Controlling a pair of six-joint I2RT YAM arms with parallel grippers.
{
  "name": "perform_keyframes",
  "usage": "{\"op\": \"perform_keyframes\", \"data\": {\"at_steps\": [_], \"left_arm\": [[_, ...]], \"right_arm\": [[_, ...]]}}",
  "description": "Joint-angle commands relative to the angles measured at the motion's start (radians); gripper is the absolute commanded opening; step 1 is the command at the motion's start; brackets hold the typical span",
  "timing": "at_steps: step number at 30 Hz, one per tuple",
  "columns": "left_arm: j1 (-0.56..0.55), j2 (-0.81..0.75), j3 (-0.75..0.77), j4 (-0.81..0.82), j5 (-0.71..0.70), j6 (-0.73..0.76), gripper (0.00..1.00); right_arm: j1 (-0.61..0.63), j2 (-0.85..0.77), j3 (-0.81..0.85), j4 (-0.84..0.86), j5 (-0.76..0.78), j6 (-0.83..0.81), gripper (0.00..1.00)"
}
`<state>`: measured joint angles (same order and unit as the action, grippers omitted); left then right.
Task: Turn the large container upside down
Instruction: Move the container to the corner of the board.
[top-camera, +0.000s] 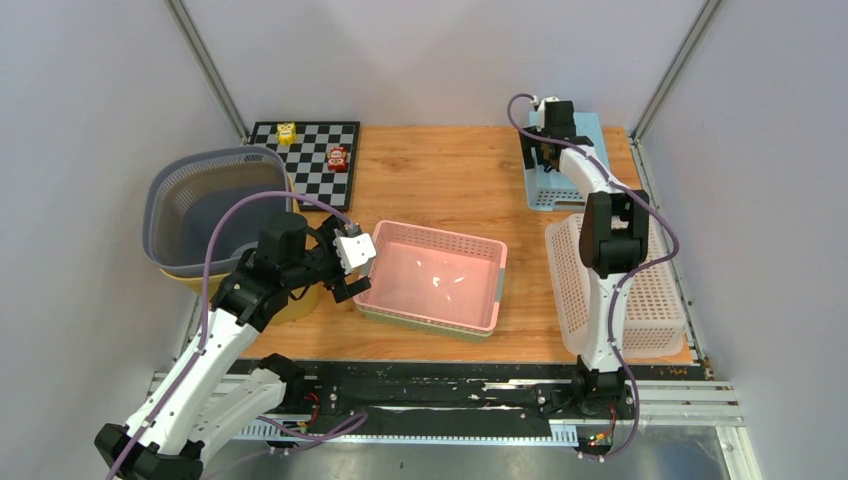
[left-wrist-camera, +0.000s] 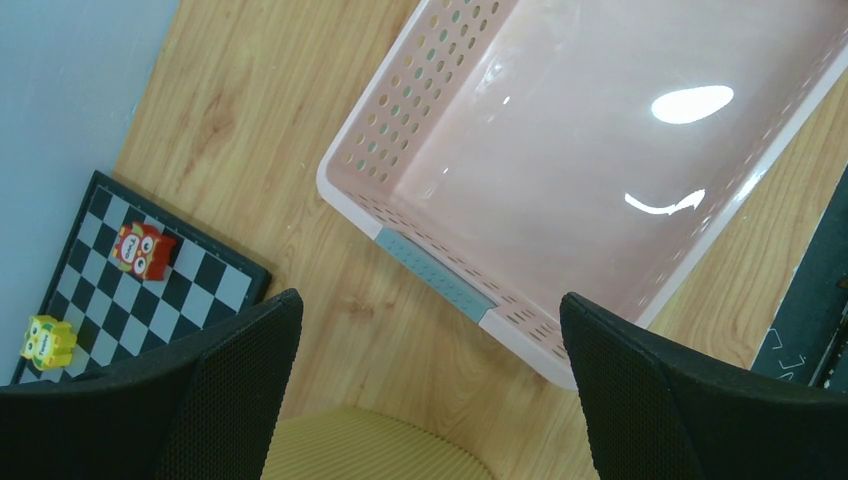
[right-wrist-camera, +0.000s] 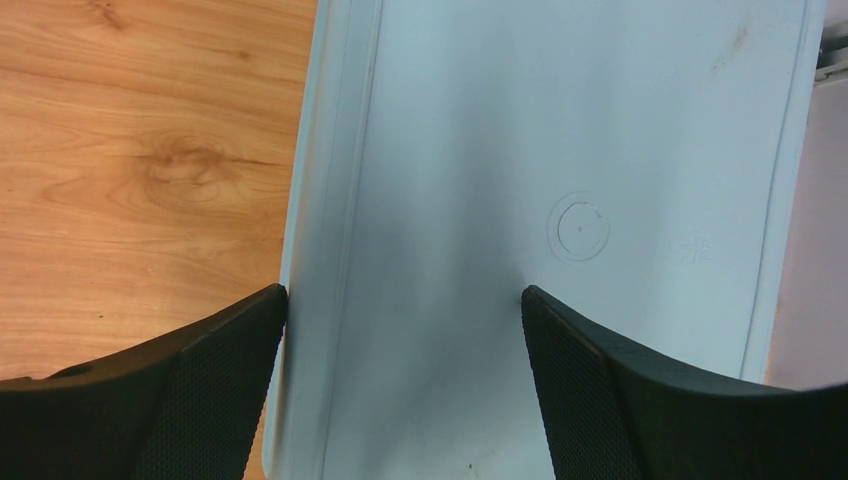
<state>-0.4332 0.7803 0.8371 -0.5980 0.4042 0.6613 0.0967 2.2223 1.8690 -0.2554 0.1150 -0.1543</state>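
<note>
The pink rectangular container (top-camera: 430, 280) stands upright in the middle of the table, open side up and empty. In the left wrist view its pink container (left-wrist-camera: 600, 150) fills the upper right, with a grey-blue handle strip (left-wrist-camera: 435, 275) on the near short wall. My left gripper (top-camera: 358, 272) hovers at that left end, open, nothing between its fingers; the same left gripper (left-wrist-camera: 428, 300) shows bare wood between the tips. My right gripper (top-camera: 548, 150) is far back right, open over an inverted light blue container (right-wrist-camera: 560, 150); the right gripper (right-wrist-camera: 402, 292) has one tip at its edge.
A grey round basket (top-camera: 215, 205) sits at the left on a yellow ribbed object (left-wrist-camera: 370, 445). A white perforated basket (top-camera: 655, 290) lies upside down at the right. The chessboard (top-camera: 315, 165) at the back holds a yellow toy (top-camera: 287, 132) and a red toy (top-camera: 338, 158).
</note>
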Motion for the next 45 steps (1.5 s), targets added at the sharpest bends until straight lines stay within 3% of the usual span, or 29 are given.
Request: {"op": "perform_keyframes", "data": {"at_steps": [1,21,45], "left_arm": [[0.013,-0.006,-0.009,0.018,0.018,-0.008,1.0],[0.023,0.013,-0.001,0.01,0.022,-0.008,1.0],[0.033,0.002,0.0,0.006,0.038,-0.009,1.0]], "right_arm": [[-0.054,0.019,-0.044,-0.139,-0.037,-0.015,0.89],[-0.177,0.038,-0.029,-0.156,-0.068,-0.064,0.9],[-0.18,-0.027,-0.098,-0.186,-0.178,-0.163,0.88]]}}
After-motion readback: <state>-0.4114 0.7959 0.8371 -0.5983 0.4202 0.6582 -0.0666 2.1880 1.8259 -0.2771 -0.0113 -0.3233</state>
